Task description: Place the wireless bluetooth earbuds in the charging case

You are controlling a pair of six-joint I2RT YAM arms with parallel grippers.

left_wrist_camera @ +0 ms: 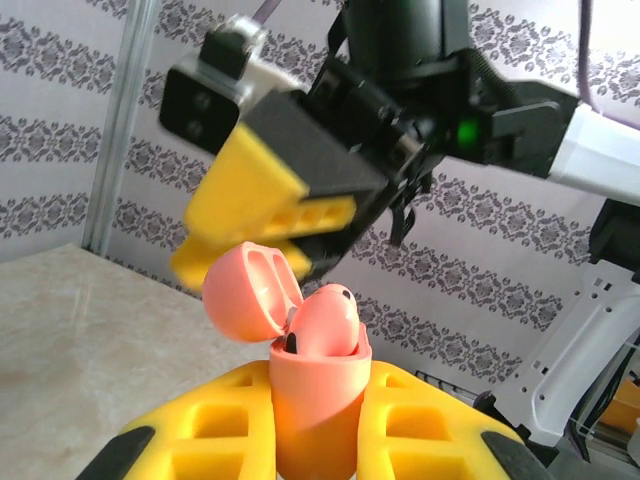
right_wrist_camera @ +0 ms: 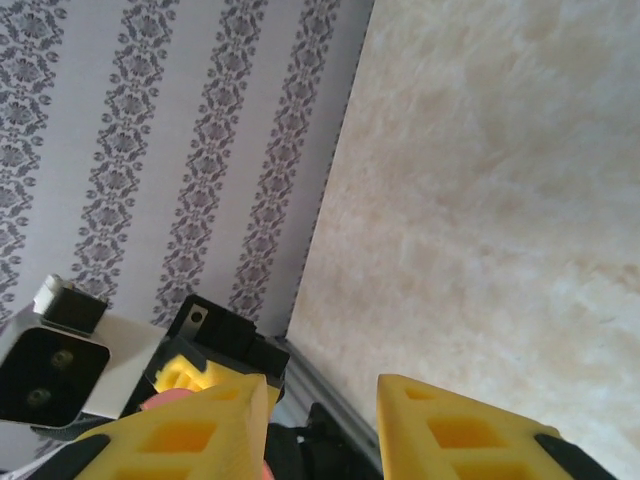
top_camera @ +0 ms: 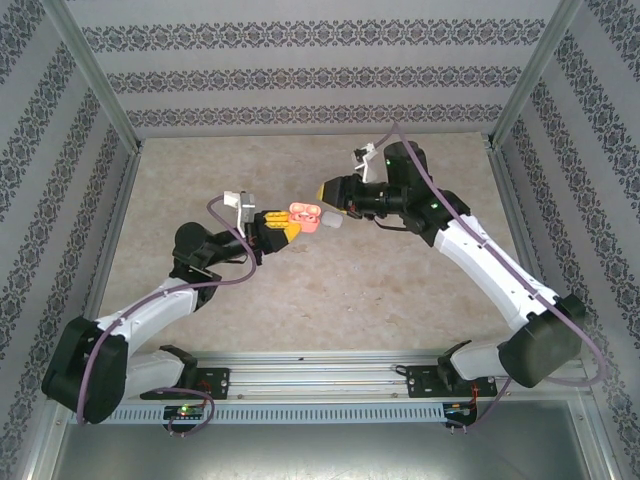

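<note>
**Top view.** Two arms meet above the middle of the marbled table (top_camera: 340, 300). The left hand (top_camera: 277, 229) reaches in from the near left and the right hand (top_camera: 331, 199) from the far right. Between them sits the coral charging case (top_camera: 303, 214). A small pale rounded object (top_camera: 331, 224) lies just right of the case; what it is cannot be told. Patterned walls (top_camera: 300, 75) enclose the table on three sides.

**Left wrist view.** The left hand (left_wrist_camera: 320, 435) is closed on the charging case (left_wrist_camera: 315, 400), with its yellow fingers (left_wrist_camera: 215, 430) pressed against both sides of the case body. The case stands upright, its hinged lid (left_wrist_camera: 245, 290) swung open to the left. One coral earbud (left_wrist_camera: 328, 318) sits in the case, its rounded top rising above the rim. Whether it is fully seated cannot be told. The right hand (left_wrist_camera: 265, 215) hangs just above and behind the open lid, blurred, its yellow fingers angled down to the left.

**Right wrist view.** The right hand (right_wrist_camera: 320, 415) has its two yellow fingers (right_wrist_camera: 190, 435) standing apart, with nothing seen between them. Beyond them, at lower left, appear the left arm's camera housing (right_wrist_camera: 45, 380) and a sliver of coral (right_wrist_camera: 160, 402). The table (right_wrist_camera: 500, 200) lies to the right.
</note>
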